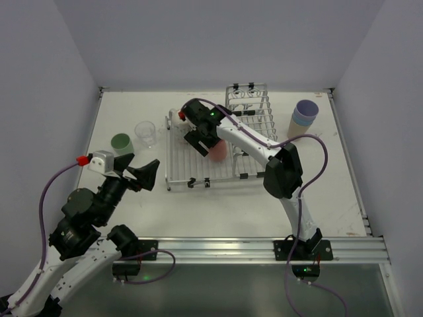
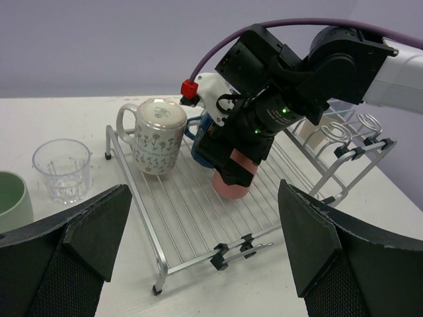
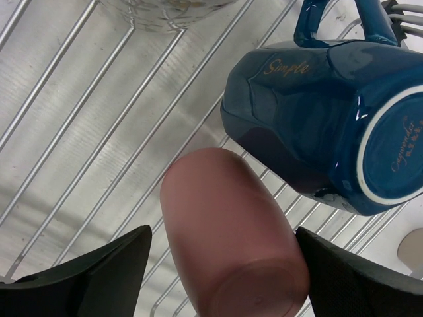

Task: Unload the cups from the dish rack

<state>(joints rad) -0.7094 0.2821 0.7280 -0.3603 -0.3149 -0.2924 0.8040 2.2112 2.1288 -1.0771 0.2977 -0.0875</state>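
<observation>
Right claw (image 3: pixel 221 254) spread astride the pink cup (image 3: pixel 225 211): centre, clench, lift clear of the dark blue mug (image 3: pixel 310 125); left claw (image 2: pixel 203 198) released

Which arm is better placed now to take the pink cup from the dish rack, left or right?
Right. The right hand is open directly over the pink cup, one finger on each side. The left hand hangs open off the dish rack, to its left.

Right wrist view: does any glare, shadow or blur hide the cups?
Right wrist view: sharp; glare streaks on the dark blue mug, pink cup shaded but clear, patterned mug cropped at the top edge. Top external view: even light, soft shadows.
</observation>
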